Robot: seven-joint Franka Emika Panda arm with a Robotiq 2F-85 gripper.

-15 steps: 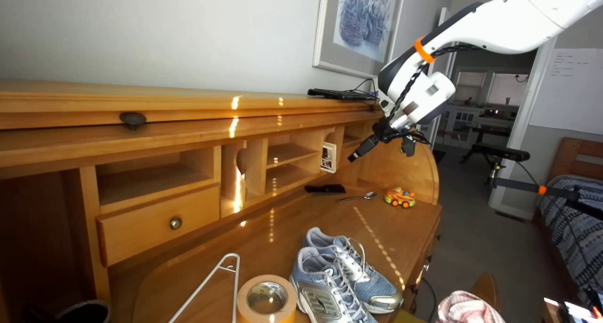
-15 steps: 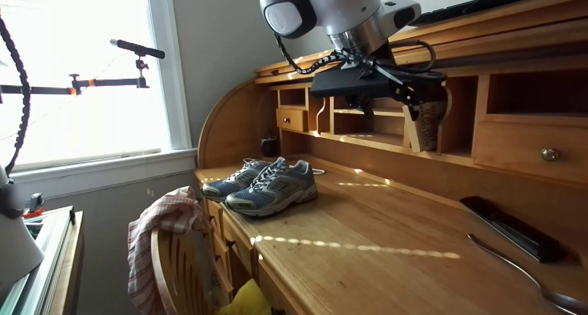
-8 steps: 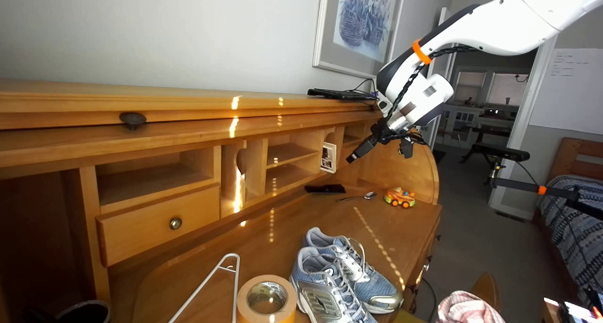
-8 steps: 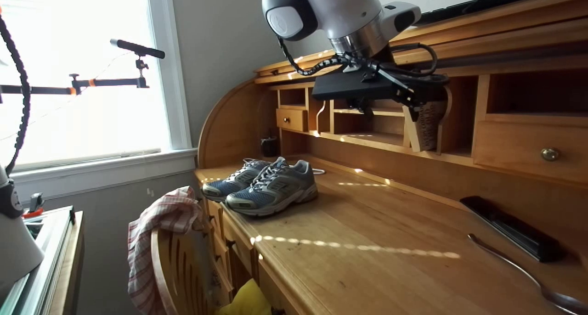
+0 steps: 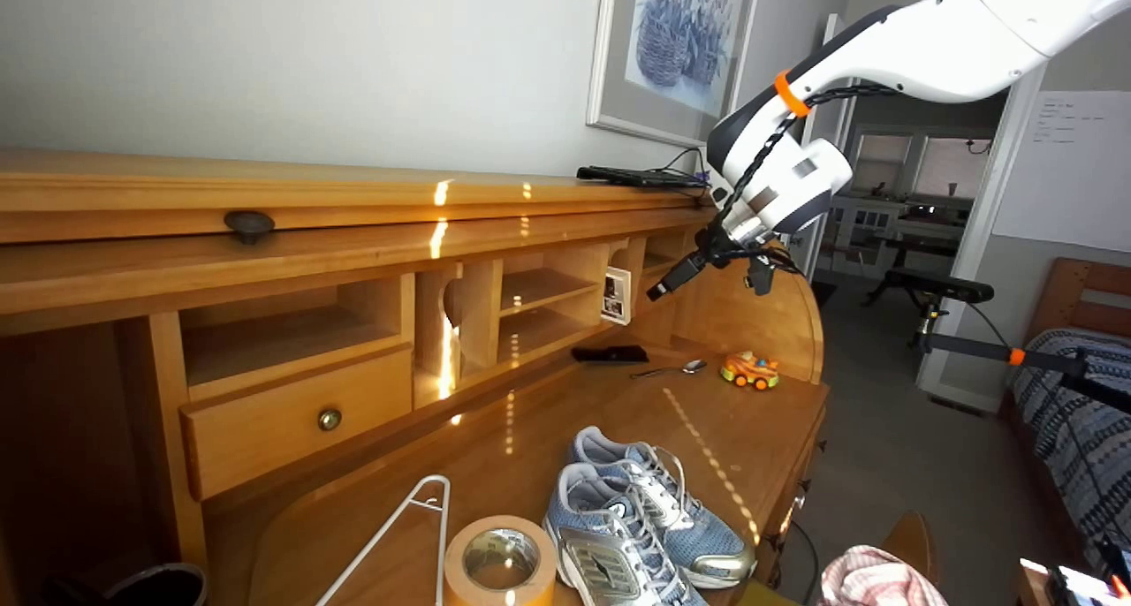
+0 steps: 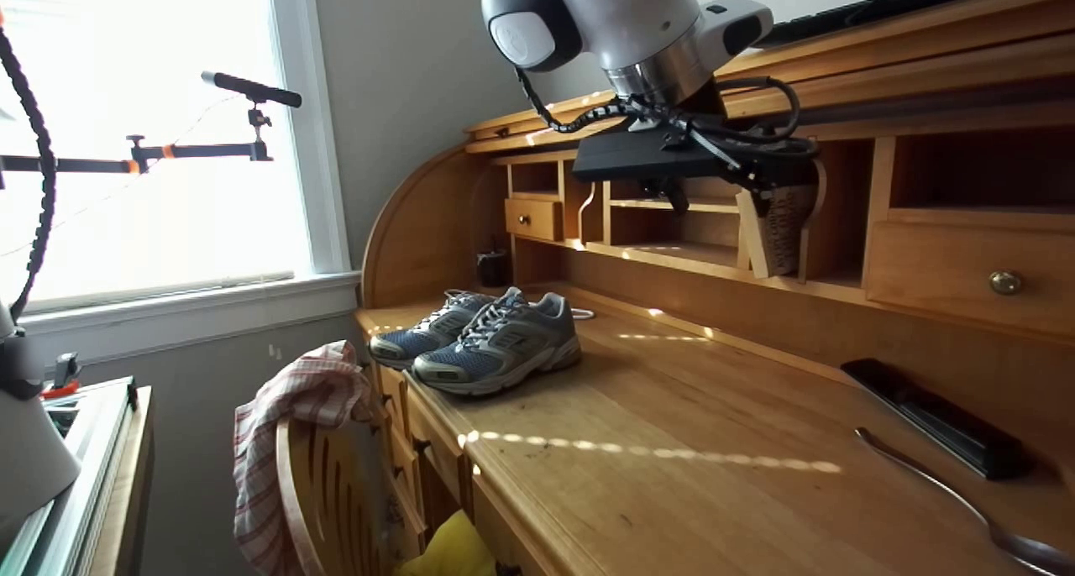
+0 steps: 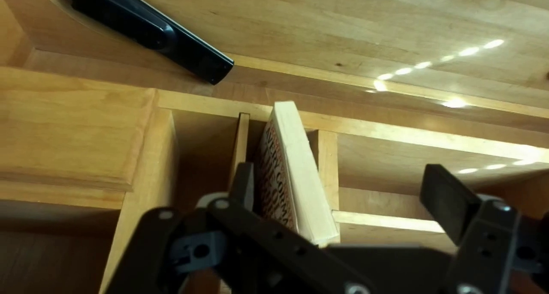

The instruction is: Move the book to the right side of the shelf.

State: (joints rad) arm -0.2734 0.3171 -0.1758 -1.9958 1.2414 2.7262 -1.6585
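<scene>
Inside a narrow pigeonhole, the shelf (image 7: 259,112) within the wooden hutch (image 5: 353,251), the small book (image 7: 300,169) stands on end, its pale page edge facing out and its top tilted toward the upright divider (image 7: 328,157) beside the two-tier cubby (image 7: 388,222); whether they touch cannot be told. Just in front, the fingers (image 7: 448,202) are spread wide apart, one on either side of the book in the wrist view, and in an exterior view a gap shows between their tips and the book. Below, on the bench (image 6: 630,509), lie a black slab-like object (image 6: 932,416) and a spoon (image 5: 693,367), with an orange toy car (image 5: 749,372) near the spoon. Well apart from these sit two blue-grey sneakers (image 6: 504,345), a white hanger (image 5: 443,535) and tape roll (image 5: 455,566) near them.
</scene>
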